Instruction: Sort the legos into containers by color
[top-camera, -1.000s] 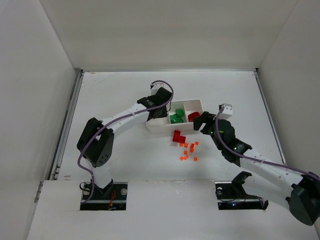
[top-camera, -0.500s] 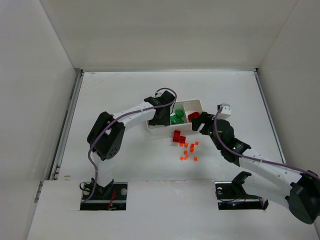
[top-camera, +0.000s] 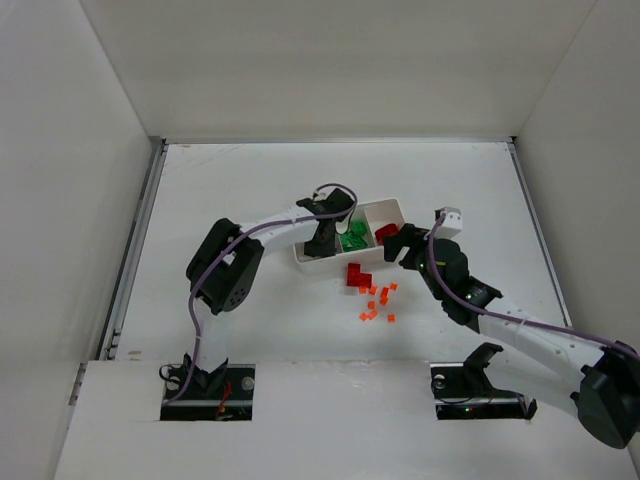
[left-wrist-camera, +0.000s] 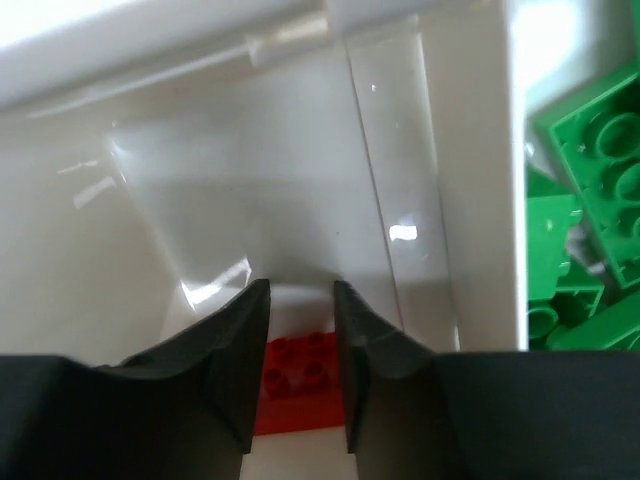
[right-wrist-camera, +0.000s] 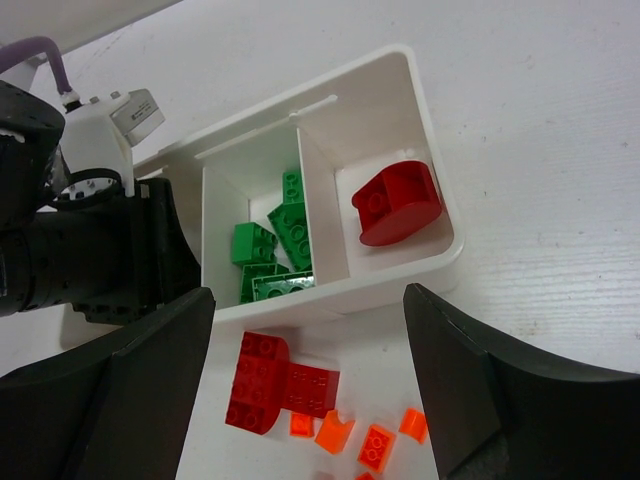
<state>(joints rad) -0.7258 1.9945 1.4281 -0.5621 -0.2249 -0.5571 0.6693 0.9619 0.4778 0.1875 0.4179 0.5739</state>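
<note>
Top view: the white tray (top-camera: 325, 257) sits mid-table. The green legos (top-camera: 353, 238) are in its middle compartment and one rounded red brick (right-wrist-camera: 397, 203) is in the right-hand one.

The left gripper (top-camera: 325, 238) is dipped into the left compartment. On its wrist cam the fingers (left-wrist-camera: 230, 370) are drawn close with only a slim gap. A small red brick (left-wrist-camera: 297, 385) shows in that gap, but I honestly can't tell if it's pinched or just lying beyond them.

The right gripper (top-camera: 397, 243) hangs at the tray's 3 o'clock end, jaws spread wide with nothing in them.

On the table there are a couple of loose red bricks (top-camera: 357, 275) just off the tray's front wall at about 5 o'clock. The tiny orange bits (top-camera: 378, 300) are scattered a little further out the same way.
</note>
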